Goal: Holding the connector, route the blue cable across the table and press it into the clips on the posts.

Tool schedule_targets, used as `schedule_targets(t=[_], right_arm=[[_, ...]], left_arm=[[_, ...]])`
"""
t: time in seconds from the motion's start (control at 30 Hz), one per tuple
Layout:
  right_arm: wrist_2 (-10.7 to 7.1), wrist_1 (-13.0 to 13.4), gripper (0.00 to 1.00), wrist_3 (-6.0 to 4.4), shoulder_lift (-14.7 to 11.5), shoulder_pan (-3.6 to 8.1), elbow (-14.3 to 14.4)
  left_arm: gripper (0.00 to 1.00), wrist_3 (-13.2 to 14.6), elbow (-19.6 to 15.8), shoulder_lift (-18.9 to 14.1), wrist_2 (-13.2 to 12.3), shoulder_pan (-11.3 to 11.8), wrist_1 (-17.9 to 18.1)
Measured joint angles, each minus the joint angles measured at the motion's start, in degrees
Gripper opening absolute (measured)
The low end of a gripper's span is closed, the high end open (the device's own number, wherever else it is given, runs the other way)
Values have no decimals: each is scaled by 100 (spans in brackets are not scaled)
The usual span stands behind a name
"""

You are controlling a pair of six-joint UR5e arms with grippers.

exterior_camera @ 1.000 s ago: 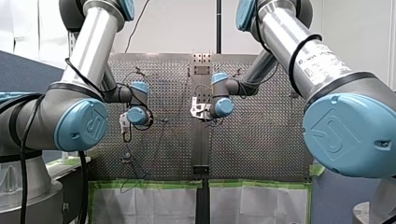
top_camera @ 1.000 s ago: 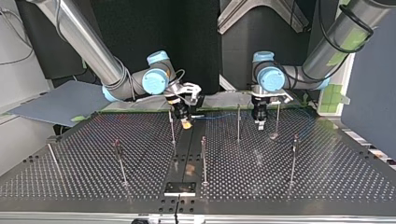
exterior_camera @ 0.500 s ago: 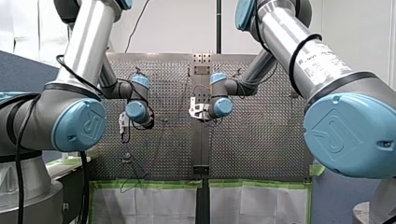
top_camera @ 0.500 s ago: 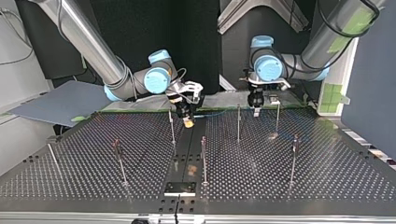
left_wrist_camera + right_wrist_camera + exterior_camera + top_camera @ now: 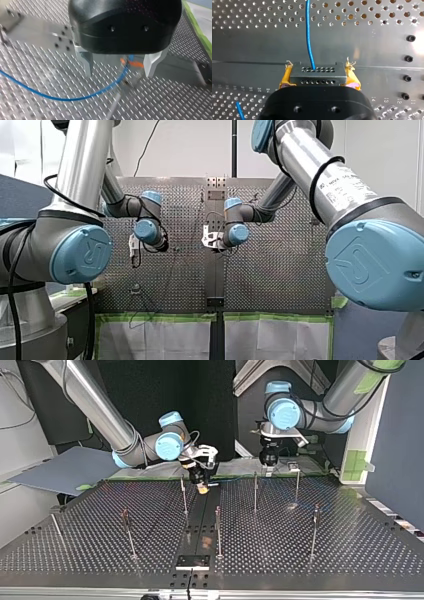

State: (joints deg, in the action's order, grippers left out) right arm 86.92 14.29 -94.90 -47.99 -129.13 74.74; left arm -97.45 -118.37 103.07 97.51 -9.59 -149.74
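In the right wrist view my right gripper [image 5: 318,82] is shut on a black connector [image 5: 317,73], with a yellow pad [image 5: 285,78] on each side. The blue cable [image 5: 309,37] leaves the connector and runs ahead over the perforated table. In the top view this gripper [image 5: 201,488] hangs low over the table's centre strip, near the far edge. My left gripper [image 5: 120,72] is open, and its metal fingers [image 5: 87,62] stand wide apart. Below them the blue cable [image 5: 75,97] leads to a post with an orange clip [image 5: 133,63]. In the top view my left gripper [image 5: 269,464] is raised above the far edge.
Several thin upright posts stand on the table in the top view, among them post [image 5: 184,495], post [image 5: 255,491], post [image 5: 297,485] and post [image 5: 218,530]. A grey sheet [image 5: 65,470] lies off the table at that view's left. Green tape edges the table.
My left arm has lifted and drawn back from the posts toward the far edge of the top view. My right gripper has barely moved and still holds the connector.
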Motion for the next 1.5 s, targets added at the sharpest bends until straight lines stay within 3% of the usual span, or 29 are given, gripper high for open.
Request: schedule_targets(t=[0.27,0.43,0.8,1.2,1.5], right_arm=[[-4,-116,0,-7,-120,36,-2],[-15,-129,0,-49,-236,42,5],[-30,-242,0,-57,-260,-1,19],[-44,-319,0,-61,-260,24,140],[-236,-317,0,-63,-261,2,186]], left_arm=[[100,-288,-5,-119,200,-374,278],[100,-509,59,106,236,-641,402],[100,-713,381,612,267,-1116,559],[100,-862,547,795,454,-1003,577],[100,-883,796,1016,271,-993,480]])
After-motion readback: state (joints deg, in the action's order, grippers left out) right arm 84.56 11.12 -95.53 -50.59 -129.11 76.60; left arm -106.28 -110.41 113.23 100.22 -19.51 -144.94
